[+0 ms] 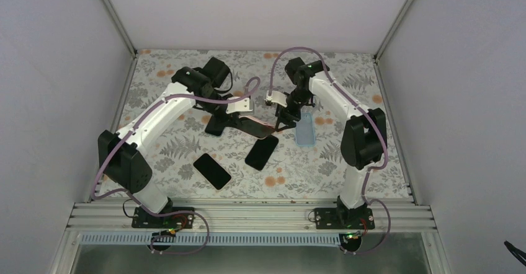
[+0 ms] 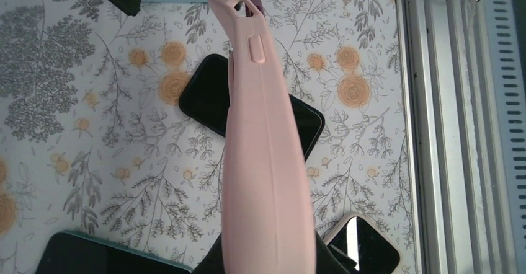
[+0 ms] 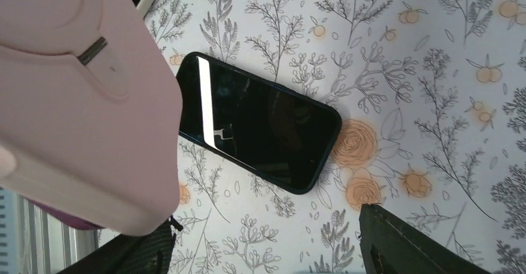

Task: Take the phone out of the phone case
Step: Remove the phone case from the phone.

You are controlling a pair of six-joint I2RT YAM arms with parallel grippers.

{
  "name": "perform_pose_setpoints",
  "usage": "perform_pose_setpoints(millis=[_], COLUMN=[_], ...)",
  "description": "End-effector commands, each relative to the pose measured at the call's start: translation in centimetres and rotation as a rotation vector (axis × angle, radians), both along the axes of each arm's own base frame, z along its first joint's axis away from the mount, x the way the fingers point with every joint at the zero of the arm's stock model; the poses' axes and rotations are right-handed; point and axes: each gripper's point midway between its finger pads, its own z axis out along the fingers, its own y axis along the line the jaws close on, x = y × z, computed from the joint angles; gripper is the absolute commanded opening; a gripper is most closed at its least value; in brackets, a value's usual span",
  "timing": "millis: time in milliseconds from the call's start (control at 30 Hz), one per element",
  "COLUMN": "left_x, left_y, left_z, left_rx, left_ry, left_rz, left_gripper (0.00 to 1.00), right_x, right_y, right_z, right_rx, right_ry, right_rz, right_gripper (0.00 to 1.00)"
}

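My left gripper [image 1: 239,122] is shut on a pink phone case [image 1: 255,127] and holds it above the table. In the left wrist view the case [image 2: 263,162] stands edge-on, running up from my gripper [image 2: 270,268]. A dark purple edge, maybe the phone [image 3: 68,221], shows under the case. My right gripper [image 1: 284,120] is open at the case's far end. In the right wrist view the case [image 3: 80,100] fills the upper left and overlaps the left finger [image 3: 133,255]. The gap of that gripper [image 3: 260,249] is empty.
A black phone [image 1: 262,152] lies below the held case, also in the right wrist view [image 3: 260,131]. Another black phone [image 1: 212,170] lies nearer the left base. A light blue case [image 1: 305,130] lies right of my right gripper. A cream-cased phone [image 2: 366,246] shows near the rail.
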Motion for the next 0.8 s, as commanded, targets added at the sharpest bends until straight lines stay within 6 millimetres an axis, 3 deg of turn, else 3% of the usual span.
perform_pose_setpoints(millis=[0, 133, 300, 433, 600, 767], left_x=[-5.5, -5.3, -4.5, -3.0, -1.6, -1.2], left_y=[-0.9, -1.1, -1.6, -1.4, -1.1, -1.3], left_z=[1.8, 2.4, 3.1, 3.4, 2.9, 2.7], left_rx=[-0.073, -0.092, -0.107, -0.121, -0.108, -0.123], left_ry=[0.115, 0.107, 0.082, 0.071, 0.069, 0.084], left_rz=[-0.125, -0.130, -0.133, -0.108, -0.088, -0.093], left_gripper=[0.02, 0.02, 0.02, 0.02, 0.02, 0.02], right_x=[4.4, 4.9, 3.8, 0.8, -2.9, -4.8], right_y=[-0.1, 0.0, -0.1, -1.3, -2.1, -1.7], right_z=[1.3, 1.8, 1.6, 1.7, 3.1, 4.9], right_rx=[0.031, 0.048, 0.050, 0.037, 0.067, 0.116], right_ry=[-0.137, -0.152, -0.122, -0.082, -0.065, -0.084], right_rz=[-0.027, -0.035, -0.034, -0.018, -0.003, 0.008], right_gripper=[0.72, 0.72, 0.72, 0.75, 0.76, 0.76])
